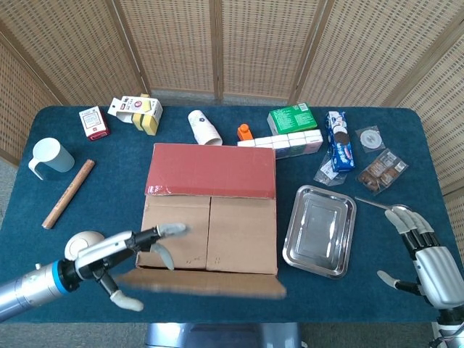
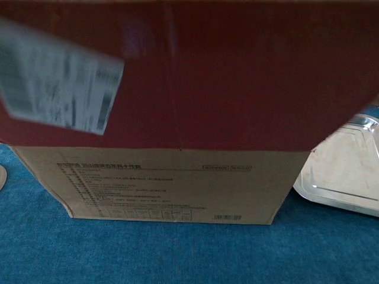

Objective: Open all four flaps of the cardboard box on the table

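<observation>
Head view shows a counter (image 1: 43,246) covered in dark blue cloth, backed by folding screens (image 1: 217,43) of woven cane in wooden frames.

At the far left stand a pale blue mug (image 1: 49,157) and a wooden stick (image 1: 68,193) lying at a slant. Behind them are a small red and white carton (image 1: 93,122) and a white and yellow package (image 1: 136,112).

The left hand (image 1: 123,259) reaches in from the lower left with its fingers (image 1: 168,230) spread apart and holding nothing; their tips lie at the near left corner of the cardboard box (image 1: 210,217).

The box sits in the middle of the counter. Its far red flap (image 1: 211,171) lies flat over the back half, two plain brown inner flaps (image 1: 209,233) lie closed below it, and the near flap (image 1: 203,283) hangs out over the front edge, blurred. In the chest view the near flap's red outside (image 2: 237,77) fills the upper frame with a blurred white label (image 2: 56,83), above the printed brown side of the box (image 2: 160,186).

Behind the box lie a white paper cup (image 1: 204,127) on its side, a small orange object (image 1: 244,132), a row of white cartons (image 1: 283,143) and a green box (image 1: 291,117).

A steel tray (image 1: 320,230) rests just right of the box. Further right are a blue cookie packet (image 1: 338,141) and small snack bags (image 1: 381,170).

The right hand (image 1: 428,261) rests at the lower right, fingers (image 1: 406,221) apart, empty.
</observation>
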